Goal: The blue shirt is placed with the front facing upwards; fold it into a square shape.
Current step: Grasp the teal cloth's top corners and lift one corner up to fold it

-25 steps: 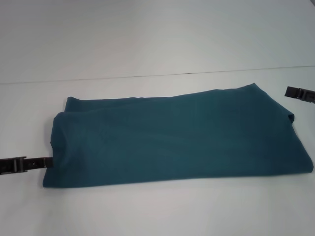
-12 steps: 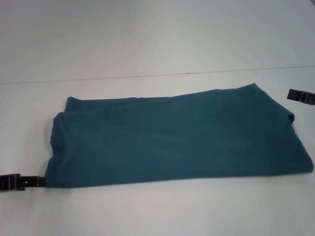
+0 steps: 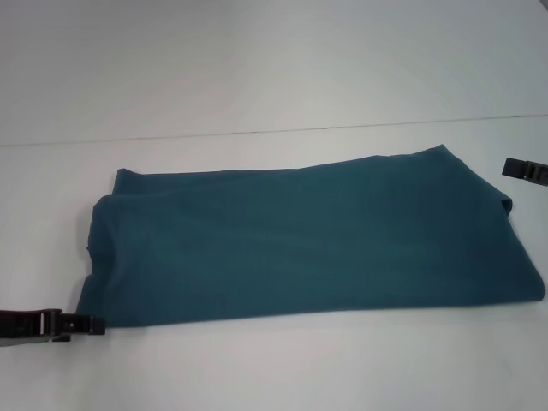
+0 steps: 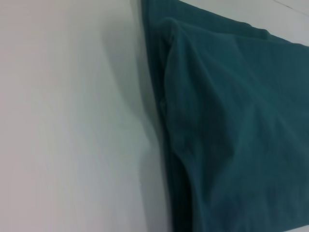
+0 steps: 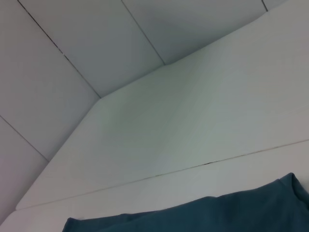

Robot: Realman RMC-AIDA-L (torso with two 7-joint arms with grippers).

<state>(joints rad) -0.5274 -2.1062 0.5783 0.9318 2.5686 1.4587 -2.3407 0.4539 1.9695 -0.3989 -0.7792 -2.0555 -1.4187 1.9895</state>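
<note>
The blue shirt (image 3: 300,240) lies folded lengthwise into a long teal band across the white table, its plain side up and no print showing. My left gripper (image 3: 90,324) is low at the band's near left corner, its tip right at the cloth's edge. My right gripper (image 3: 524,169) hovers just off the band's far right corner, apart from the cloth. The left wrist view shows the shirt's (image 4: 231,125) layered left end with folds. In the right wrist view only the shirt's (image 5: 203,215) far edge shows.
The white table (image 3: 257,77) runs wide behind the shirt, with a thin seam line (image 3: 257,133) crossing it. A strip of bare table (image 3: 300,368) lies in front of the shirt. The table's far edge and wall panels appear in the right wrist view.
My left gripper moved down from the shirt's left side toward the near left corner, then slid right to the cloth's edge. My right gripper drifted slightly right. The shirt stayed put.
</note>
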